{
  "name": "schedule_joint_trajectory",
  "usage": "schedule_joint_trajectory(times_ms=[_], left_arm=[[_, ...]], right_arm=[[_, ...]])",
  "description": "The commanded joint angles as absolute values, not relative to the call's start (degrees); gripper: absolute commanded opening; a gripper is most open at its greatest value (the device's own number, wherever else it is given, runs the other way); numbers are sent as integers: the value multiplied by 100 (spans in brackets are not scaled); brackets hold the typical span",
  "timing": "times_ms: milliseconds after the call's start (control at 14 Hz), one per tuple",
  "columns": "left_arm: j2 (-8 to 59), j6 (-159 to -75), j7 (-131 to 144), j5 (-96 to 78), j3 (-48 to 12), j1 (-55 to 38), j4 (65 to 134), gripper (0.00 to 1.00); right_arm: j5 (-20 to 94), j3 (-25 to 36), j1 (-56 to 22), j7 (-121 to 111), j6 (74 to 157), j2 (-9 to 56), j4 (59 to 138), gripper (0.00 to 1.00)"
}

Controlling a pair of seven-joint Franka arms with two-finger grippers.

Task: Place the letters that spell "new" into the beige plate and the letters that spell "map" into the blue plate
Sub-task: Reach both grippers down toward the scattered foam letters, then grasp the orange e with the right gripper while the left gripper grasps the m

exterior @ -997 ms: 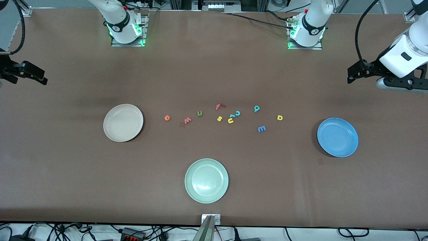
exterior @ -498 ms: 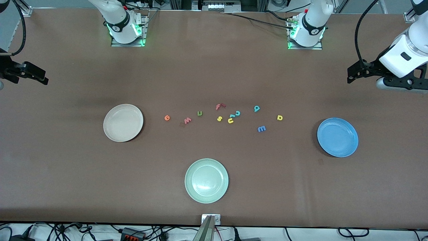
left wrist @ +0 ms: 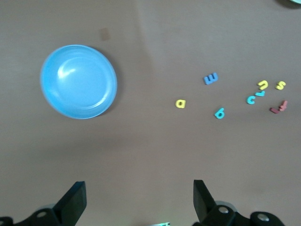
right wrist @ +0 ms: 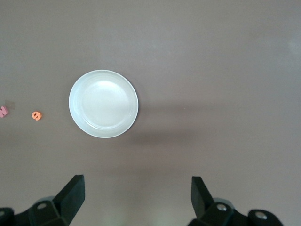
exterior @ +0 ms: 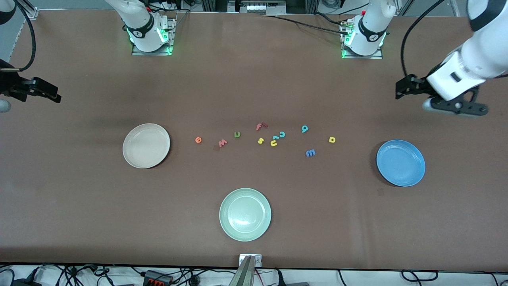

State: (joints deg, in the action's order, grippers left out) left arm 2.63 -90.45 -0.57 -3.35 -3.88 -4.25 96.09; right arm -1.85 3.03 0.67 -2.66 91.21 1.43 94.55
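You have nothing sorted yet: the beige plate (exterior: pixel 146 145) and the blue plate (exterior: pixel 400 162) are both bare, and all the letters lie on the table (exterior: pixel 254 87) between them, including orange "e" (exterior: pixel 198 139), dull-red "w" (exterior: pixel 222 143), green "n" (exterior: pixel 237 134), teal "a" (exterior: pixel 304 128), blue "m" (exterior: pixel 310 153), yellow "p" (exterior: pixel 332 139). Your left hand (exterior: pixel 403 91) hangs spread and empty above the table near the blue plate; your right hand (exterior: pixel 49 94) is likewise spread and empty at its own end.
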Motion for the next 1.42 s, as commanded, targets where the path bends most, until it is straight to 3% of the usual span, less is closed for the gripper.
schedule_joint_trajectory(times_ms=[0, 641, 997, 1281, 1353], left_arm=[[728, -9255, -211, -440, -387, -737, 9519, 100], [2090, -10676, -2862, -449, -422, -1537, 9755, 100], [2592, -13021, -3699, -150, -413, -2073, 10800, 100], [3057, -13902, -4147, 278, -413, -2259, 10951, 94], [3146, -14026, -4183, 403, -413, -2259, 10951, 91]], right_arm=[[-202, 229, -183, -220, 9079, 420, 9658, 100], [-141, 220, -1766, -245, 10387, 2117, 9686, 100], [-97, 167, -2513, -264, 11230, 2662, 9843, 100], [-88, 132, -2610, -246, 12697, 2926, 10545, 100], [-62, 36, -2602, -246, 12839, 3022, 10590, 96]])
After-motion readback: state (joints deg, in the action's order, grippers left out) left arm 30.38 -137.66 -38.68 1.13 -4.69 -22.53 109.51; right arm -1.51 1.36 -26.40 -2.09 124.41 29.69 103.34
